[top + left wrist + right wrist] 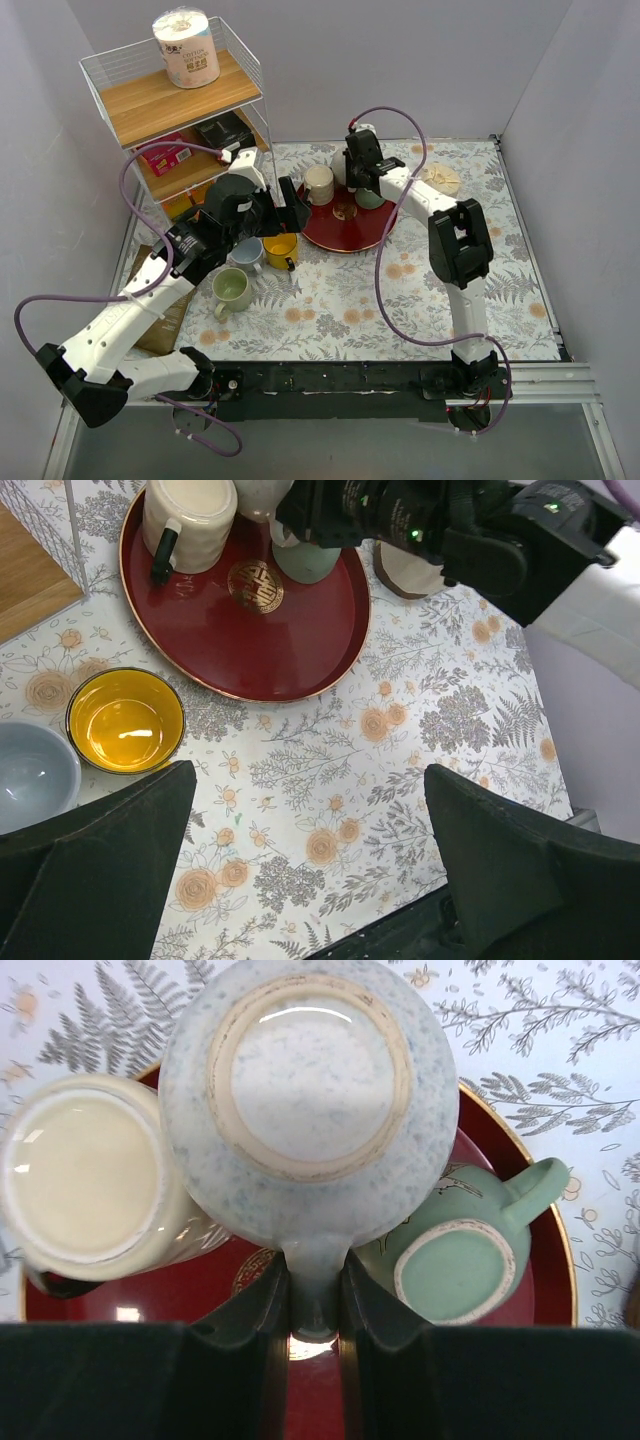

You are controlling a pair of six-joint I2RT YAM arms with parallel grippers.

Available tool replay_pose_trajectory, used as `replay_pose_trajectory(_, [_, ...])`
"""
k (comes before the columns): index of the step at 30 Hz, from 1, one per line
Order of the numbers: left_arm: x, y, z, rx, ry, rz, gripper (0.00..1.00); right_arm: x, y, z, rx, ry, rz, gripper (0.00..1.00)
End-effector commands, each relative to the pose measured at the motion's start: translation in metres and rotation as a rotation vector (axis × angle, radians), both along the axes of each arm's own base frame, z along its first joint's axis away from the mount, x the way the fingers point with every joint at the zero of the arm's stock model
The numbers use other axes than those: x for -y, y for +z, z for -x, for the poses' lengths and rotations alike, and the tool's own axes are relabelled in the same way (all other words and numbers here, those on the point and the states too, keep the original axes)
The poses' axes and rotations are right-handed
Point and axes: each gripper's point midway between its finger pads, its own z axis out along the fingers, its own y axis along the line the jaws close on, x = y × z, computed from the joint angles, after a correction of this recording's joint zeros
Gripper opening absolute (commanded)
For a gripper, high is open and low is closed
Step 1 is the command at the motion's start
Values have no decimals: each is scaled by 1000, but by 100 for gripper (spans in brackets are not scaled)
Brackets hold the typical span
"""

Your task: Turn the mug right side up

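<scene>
My right gripper is shut on the handle of a pale blue speckled mug. The mug's base faces the wrist camera, and it hangs upside down over the red tray. On the tray an upside-down green mug and a cream mug sit close on either side. In the top view the right gripper is over the back of the tray and mostly hides the blue mug. My left gripper is open and empty above the floral cloth, near the tray's left edge.
A yellow mug, a grey-blue mug and a light green mug stand upright left of the tray. A wire shelf with a paper roll stands at the back left. A round coaster lies at the back right.
</scene>
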Motion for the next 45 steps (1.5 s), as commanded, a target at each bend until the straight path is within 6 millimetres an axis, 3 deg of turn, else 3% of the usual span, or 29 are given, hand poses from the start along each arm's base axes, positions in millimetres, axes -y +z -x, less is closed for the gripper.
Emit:
replay_pose_trajectory(1, [-5,10,8,24,-6,37,98,-10,154,-16,295,-14,-203,1])
replay_pose_trajectory(5, [-4,11,10,24,-16,49,98,-6,169,0,300,-7,-243,1])
replay_pose_trajectory(6, [-4,11,11,23,-20,52,98,-5,185,7,317,-6,-271,1])
replay_pose_trajectory(8, [-2,11,11,24,-26,63,98,-6,189,19,304,18,-297,1])
replay_pose_trajectory(10, [2,13,15,23,-52,80,98,-4,212,35,322,37,-350,1])
replay_pose_trajectory(11, [4,15,15,30,-62,91,98,-9,212,45,306,74,-377,1])
replay_pose_trajectory(13, [12,20,20,33,-111,118,98,-9,244,65,349,118,-452,1])
replay_pose_trajectory(17, [26,36,25,74,-190,178,98,-11,276,113,370,226,-579,1])
replay_pose_trajectory(20, [36,50,31,110,-255,228,98,-4,304,149,400,271,-665,1])
replay_pose_trajectory(21, [40,54,33,119,-279,245,98,2,323,167,425,284,-708,1])
replay_pose_trajectory(23, [48,70,37,171,-330,299,98,5,330,185,423,311,-744,1])
replay_pose_trajectory(24, [55,76,46,181,-400,326,98,10,347,200,450,327,-776,1])
replay_pose_trajectory(26, [64,93,55,243,-487,373,98,15,351,214,446,335,-800,1])
replay_pose_trajectory(27, [70,98,64,249,-549,393,98,21,365,228,470,345,-829,1])
replay_pose_trajectory(36, [87,150,90,365,-733,592,98,41,393,287,491,393,-974,1])
replay_pose_trajectory(45, [108,171,67,285,-694,786,98,36,405,311,478,473,-1134,1])
